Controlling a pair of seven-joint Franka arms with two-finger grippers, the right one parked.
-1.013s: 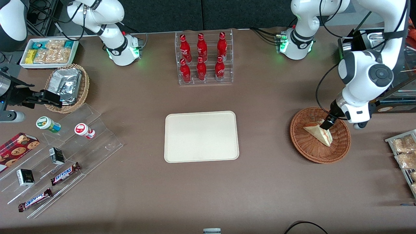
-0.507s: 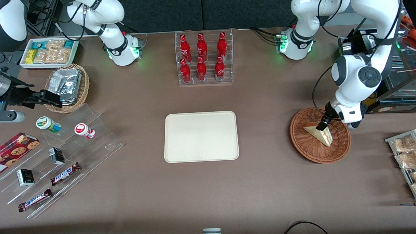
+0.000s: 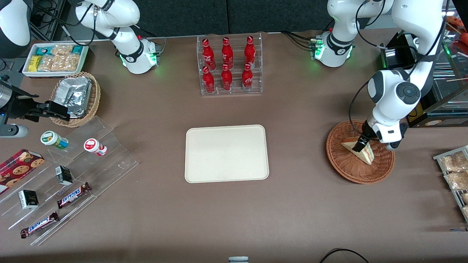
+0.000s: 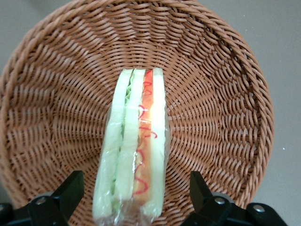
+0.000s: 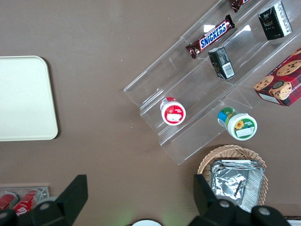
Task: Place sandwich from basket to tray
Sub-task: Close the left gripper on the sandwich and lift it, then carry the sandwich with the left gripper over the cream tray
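The sandwich (image 3: 365, 155), a pale wedge wrapped in clear film, lies in the reddish-brown woven basket (image 3: 342, 166) toward the working arm's end of the table. My left gripper (image 3: 360, 145) is over it, still above the basket. In the left wrist view the sandwich (image 4: 136, 141) shows its red and green filling on the basket's weave (image 4: 221, 94). The gripper (image 4: 135, 183) is open, and its black fingers (image 4: 70, 190) stand above and on either side of the wedge with a gap to each. The cream tray (image 3: 226, 153) lies bare mid-table and shows as the tray (image 5: 23, 99) in the right wrist view.
A clear rack of red bottles (image 3: 228, 65) stands farther from the front camera than the tray. Snack packets (image 3: 453, 171) lie beside the basket at the table's edge. A foil-packet basket (image 3: 75, 96) and a clear stepped stand with snacks (image 3: 69, 175) sit toward the parked arm's end.
My left arm has lowered. The gripper has come down toward the sandwich but is still above it. The sandwich and basket have not moved.
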